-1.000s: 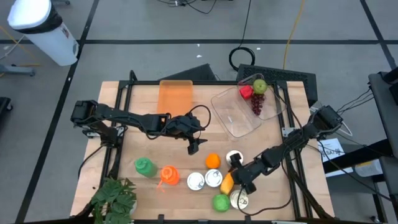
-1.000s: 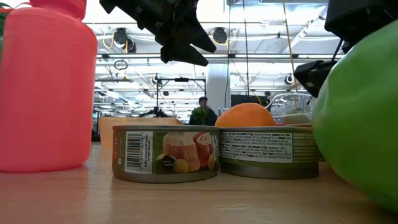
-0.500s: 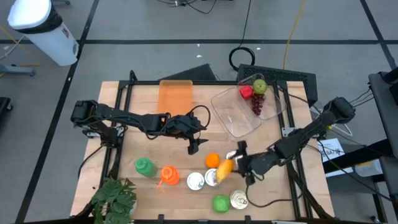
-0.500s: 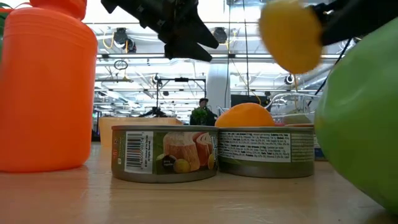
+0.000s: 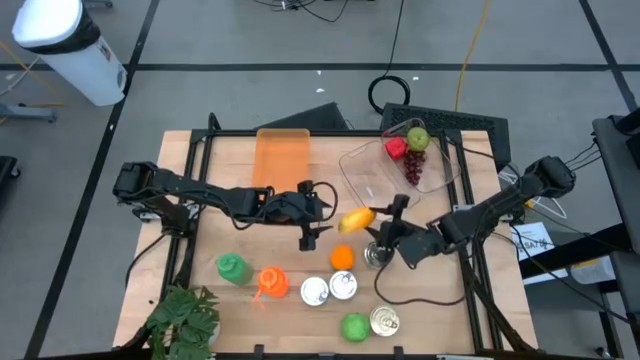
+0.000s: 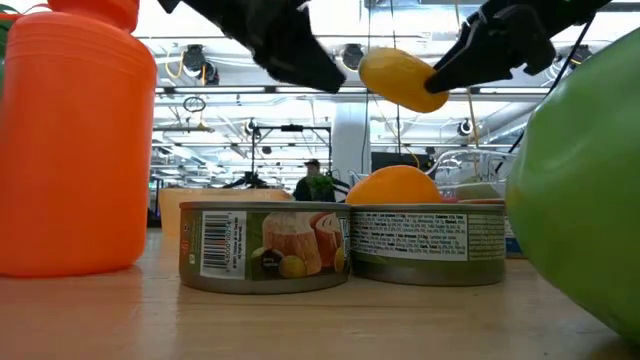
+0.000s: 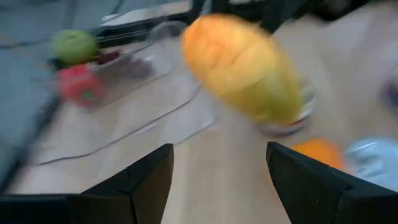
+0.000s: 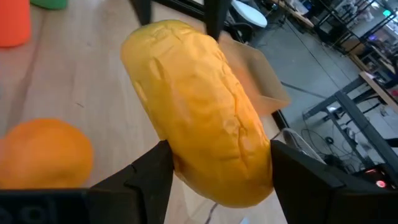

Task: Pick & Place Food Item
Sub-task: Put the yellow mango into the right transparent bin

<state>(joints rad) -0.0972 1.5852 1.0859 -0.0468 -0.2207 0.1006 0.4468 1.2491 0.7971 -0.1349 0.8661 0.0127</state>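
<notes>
the right gripper is clamped on one end of the yellow mango, held above the table near the clear tray — likely light, smooth, slippery — while the left gripper hangs spread nearby.

We see the yellow mango, oblong and smooth with faint creases in its skin, held off the table and tilted, clamped at one end by the right gripper. Taking the orange as landmark, the mango hangs above and just beyond it, on the side toward the clear tray.
</notes>
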